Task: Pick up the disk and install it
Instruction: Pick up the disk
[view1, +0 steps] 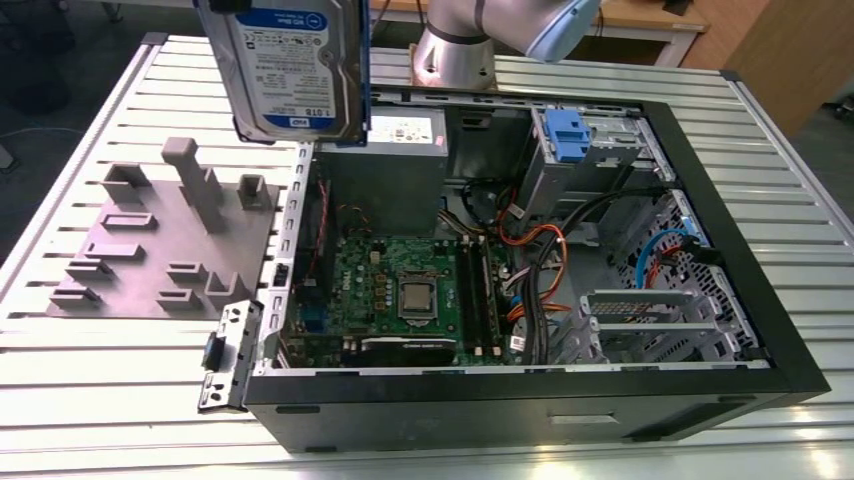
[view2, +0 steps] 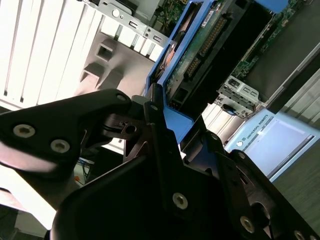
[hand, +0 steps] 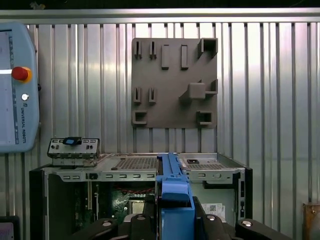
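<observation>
The pick-up is judged done and the carrying stage of the install is in hand. The disk (view1: 296, 70) is seen upright at the upper left of the exterior view, held well above the slatted table (view1: 107, 400) and just beside the far corner of the open computer case (view1: 747, 340). In both wrist views the gripper (hand: 175, 220) is shown closed on the disk, its fingers (view2: 155, 117) pressed against the blue bracket (hand: 172, 185) along the disk's edge. The green circuit-board side of the disk is turned toward the second wrist view.

Seating the disk is judged to call for keeping it upright to match the open metal drive cage at the lower right of the exterior view. A path clear of the orange and black cables (view1: 534, 240) is also needed.

The top of the disk is cut off by the upper edge of the exterior view. The contact between the finger pads and the bracket is seen in the second wrist view. A grey fixture plate (view1: 147, 250) is seen lying on the table at the exterior view's left.
</observation>
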